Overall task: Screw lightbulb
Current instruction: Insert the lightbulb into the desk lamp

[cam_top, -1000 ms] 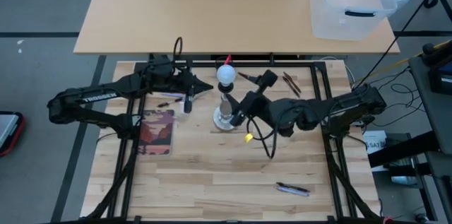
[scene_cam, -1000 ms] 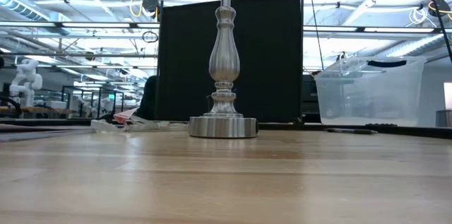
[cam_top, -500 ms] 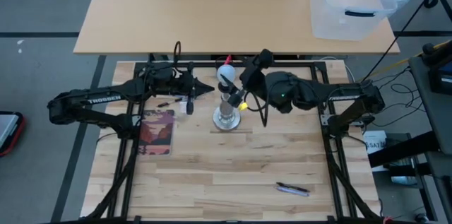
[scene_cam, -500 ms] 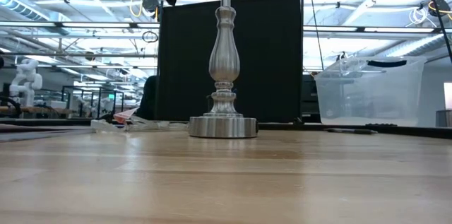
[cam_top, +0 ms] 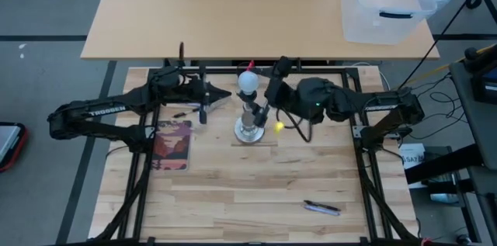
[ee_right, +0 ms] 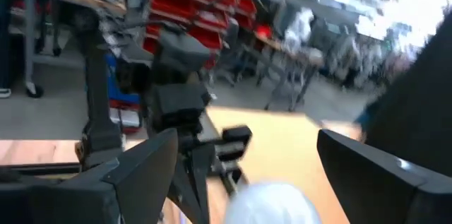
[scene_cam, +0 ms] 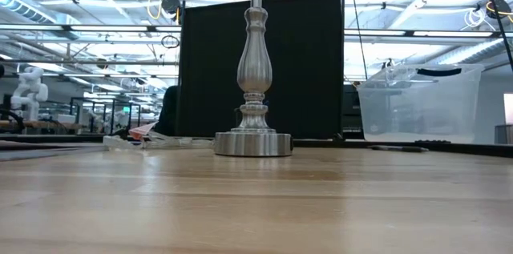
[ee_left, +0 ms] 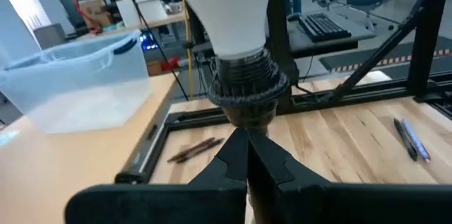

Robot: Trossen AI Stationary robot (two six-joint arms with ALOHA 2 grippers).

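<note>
Frosted white glass is the material at issue. Left claw (cam_top: 225, 97) is closed with nothing between its fingers, its tips level with the black socket just beside the stand's post, as the left wrist view shows. The lightbulb (cam_top: 248, 81) sits upright with its base entered in that socket (ee_left: 248, 86) atop the silvery metal stand (scene_cam: 254, 78), which rests on the wooden table (cam_top: 233, 192). How far the thread is engaged cannot be told.

Right claw (cam_top: 268, 100) is open wide, close beside the bulb on the other side; in the right wrist view its two fingers (ee_right: 145, 171) flank the globe (ee_right: 272, 204) without contact.

Judgement: the bulb is light, hollow and fragile, and its smooth globe is likely slippery. Hold should be taken across the widest part of the globe with moderate pressure, turning about the post's axis. Excess squeeze risks cracking; off-axis force risks cross-threading or tipping the stand.
</note>
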